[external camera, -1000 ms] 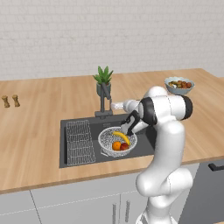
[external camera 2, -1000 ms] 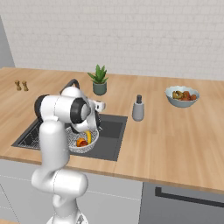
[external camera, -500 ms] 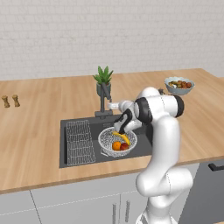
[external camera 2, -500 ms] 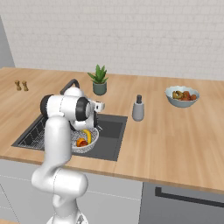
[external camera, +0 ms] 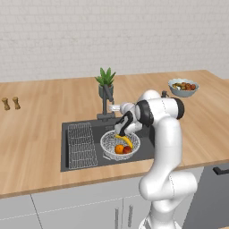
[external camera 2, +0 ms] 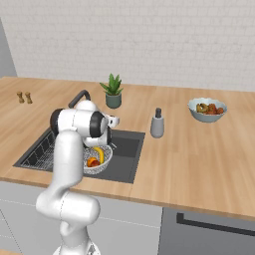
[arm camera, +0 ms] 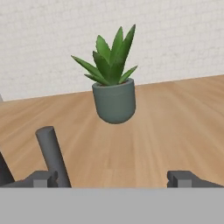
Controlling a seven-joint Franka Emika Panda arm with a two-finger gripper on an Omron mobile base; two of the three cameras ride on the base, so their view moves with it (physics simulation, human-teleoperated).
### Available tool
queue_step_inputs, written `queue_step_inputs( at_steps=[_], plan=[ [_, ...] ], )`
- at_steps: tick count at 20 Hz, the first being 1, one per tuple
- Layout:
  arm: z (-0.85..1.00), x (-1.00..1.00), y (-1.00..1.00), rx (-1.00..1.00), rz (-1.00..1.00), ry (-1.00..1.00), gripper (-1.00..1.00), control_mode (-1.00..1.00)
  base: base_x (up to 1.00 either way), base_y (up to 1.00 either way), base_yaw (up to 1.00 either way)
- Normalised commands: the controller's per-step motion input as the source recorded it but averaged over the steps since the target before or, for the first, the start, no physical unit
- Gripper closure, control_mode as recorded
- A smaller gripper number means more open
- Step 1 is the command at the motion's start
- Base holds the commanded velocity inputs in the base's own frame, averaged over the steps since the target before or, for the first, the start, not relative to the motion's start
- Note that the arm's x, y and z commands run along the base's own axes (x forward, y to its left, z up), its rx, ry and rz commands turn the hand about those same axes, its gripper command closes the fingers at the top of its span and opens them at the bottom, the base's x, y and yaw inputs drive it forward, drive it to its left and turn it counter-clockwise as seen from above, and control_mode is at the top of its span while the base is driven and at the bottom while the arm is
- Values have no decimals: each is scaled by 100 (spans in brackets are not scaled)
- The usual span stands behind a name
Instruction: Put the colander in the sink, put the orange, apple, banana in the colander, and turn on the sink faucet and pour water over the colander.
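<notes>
Dark faucet lever (arm camera: 53,155) between wide-open gripper (arm camera: 114,178) fingertips, hand view; fruit-filled colander (external camera: 120,144) below.

Bright, even, diffuse light with no clear source. Soft faint shadows lie on the bench (external camera: 40,129); the sink (external camera: 71,161) reads dark. No glare. All views are slightly soft, without edge distortion.

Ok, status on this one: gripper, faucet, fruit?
Gripper open, level with the faucet, nothing held. Orange, apple, banana in colander, in sink. No water visible. Potted plant behind faucet.
</notes>
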Motion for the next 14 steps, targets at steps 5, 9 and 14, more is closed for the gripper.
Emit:
queue_step_inputs(
  at_steps=[5,9,14],
  plan=[
    [0,0,1,0,0,0,-100,-100,0,0,0],
    [0,0,10,0,0,-5,-100,-100,0,0,0],
    [0,0,7,0,0,-7,-100,-100,0,0,0]
  ],
)
